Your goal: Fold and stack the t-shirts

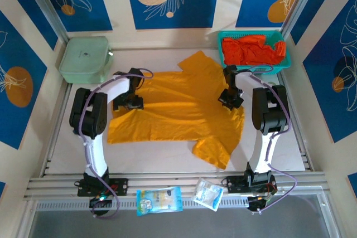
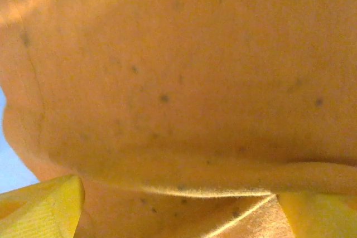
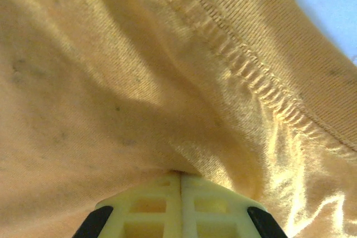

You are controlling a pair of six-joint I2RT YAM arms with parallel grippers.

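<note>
A mustard-yellow t-shirt (image 1: pixel 178 110) lies spread across the middle of the table, one sleeve pointing to the back and one to the front right. My left gripper (image 1: pixel 131 102) sits low on the shirt's left edge. It is open, with its yellow fingertips (image 2: pixel 42 210) far apart and a fold of the yellow cloth (image 2: pixel 184 137) between them. My right gripper (image 1: pixel 230 97) is on the shirt's right side, shut on a pinch of its cloth (image 3: pixel 139 93) near a stitched hem. Red-orange t-shirts (image 1: pixel 254 50) are bunched in the basket.
The teal mesh basket (image 1: pixel 284 62) stands at the back right and a pale green lidded box (image 1: pixel 85 58) at the back left. Two small plastic packets (image 1: pixel 159 200) (image 1: pixel 208 193) lie on the front rail between the arm bases.
</note>
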